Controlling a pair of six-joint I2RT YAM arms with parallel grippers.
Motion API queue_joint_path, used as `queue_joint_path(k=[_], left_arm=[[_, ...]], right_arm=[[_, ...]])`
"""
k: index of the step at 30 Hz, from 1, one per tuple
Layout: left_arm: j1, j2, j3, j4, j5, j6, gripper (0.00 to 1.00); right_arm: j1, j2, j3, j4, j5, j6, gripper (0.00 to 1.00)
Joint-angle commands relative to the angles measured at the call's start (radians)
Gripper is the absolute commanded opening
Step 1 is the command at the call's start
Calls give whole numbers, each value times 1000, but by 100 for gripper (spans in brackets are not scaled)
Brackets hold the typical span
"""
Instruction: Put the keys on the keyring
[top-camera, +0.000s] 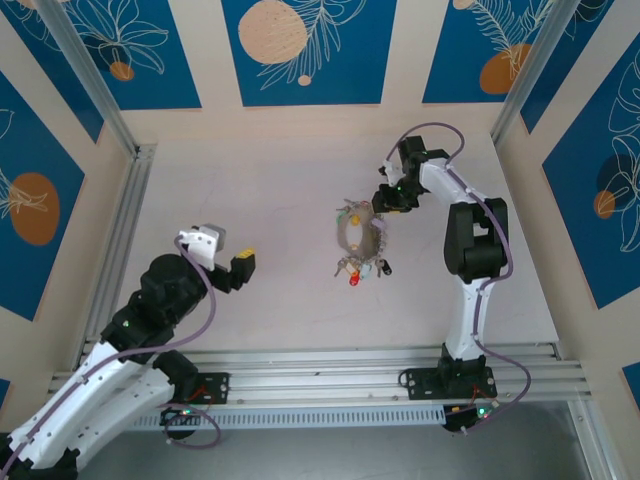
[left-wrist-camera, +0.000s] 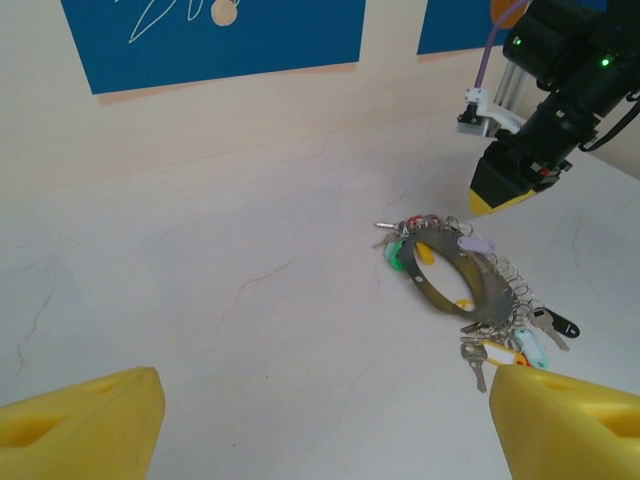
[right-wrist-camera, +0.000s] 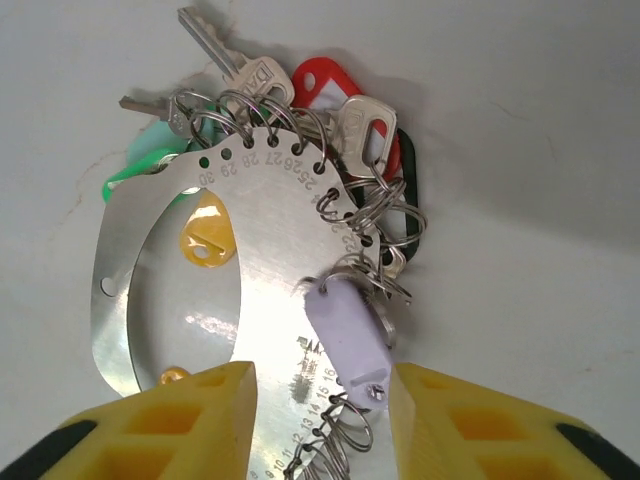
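Observation:
The keyring (right-wrist-camera: 270, 250) is a flat grey metal loop with numbered holes, lying on the table (top-camera: 280, 190) and strung with wire rings and keys. On it are a red tag (right-wrist-camera: 320, 85), a green one (right-wrist-camera: 150, 165), a yellow one (right-wrist-camera: 207, 230) and a black one (right-wrist-camera: 412, 175). A pale lilac key tag (right-wrist-camera: 350, 335) rests on the loop between the yellow fingers of my right gripper (right-wrist-camera: 322, 385), which stands open just above it. The top view shows the keyring (top-camera: 358, 238) mid-table with my right gripper (top-camera: 385, 200) at its far right edge. My left gripper (top-camera: 243, 265) is open and empty, well to the left.
Seen from the left wrist, the keyring (left-wrist-camera: 455, 280) lies ahead on the right with bare tabletop before it. Blue-patterned walls enclose the table. An aluminium rail (top-camera: 125, 230) runs along the left side and another (top-camera: 380, 365) along the near edge.

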Motion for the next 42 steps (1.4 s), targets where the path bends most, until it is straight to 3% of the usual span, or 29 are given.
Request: queue_joint_path(k=[1,5,8,9,12,16,19,20,25,27,30,35,39,42], left_arm=[[7,-21,48,-29,31,-19,85],[7,-8,82,-72,51,-19,87],[7,19,110,-115,42,-11,99],[7,31,118,-135,31,-7,100],[8,84,132,-172,-56,-12,100],[8,178,144,-175,-200,-62,100],[14,219,96,-85,-408,-114,100],[24,234,75,-35,-404,-62,100],[97,334,-12,169,-479,75,100],[155,379,-47,234,-480,94,100],[239,448,-111,358,-448,97,100],[288,618,-205,673,-480,182,100],[328,721,-278,938,-445,203,100],[364,818,-318,1123,-372,233,100]], right_arm=[[25,-58,-4,19,61,3,45],[88,-239,-120,125,154,-12,53],[159,-451,-293,270,172,-42,80],[181,-537,-372,328,174,-49,99],[208,-784,-615,510,155,-18,99],[134,-1028,-902,740,57,73,99],[75,-1142,-1093,932,109,139,99],[56,-1166,-1157,1005,146,164,99],[-27,-1166,-1339,1214,210,195,99],[-66,-1116,-1363,1255,133,146,99],[-78,-1033,-1377,1335,146,138,99],[-99,-845,-1410,1595,146,132,99],[-92,-777,-1316,1495,162,84,99],[-85,-753,-1339,1596,175,33,99]])
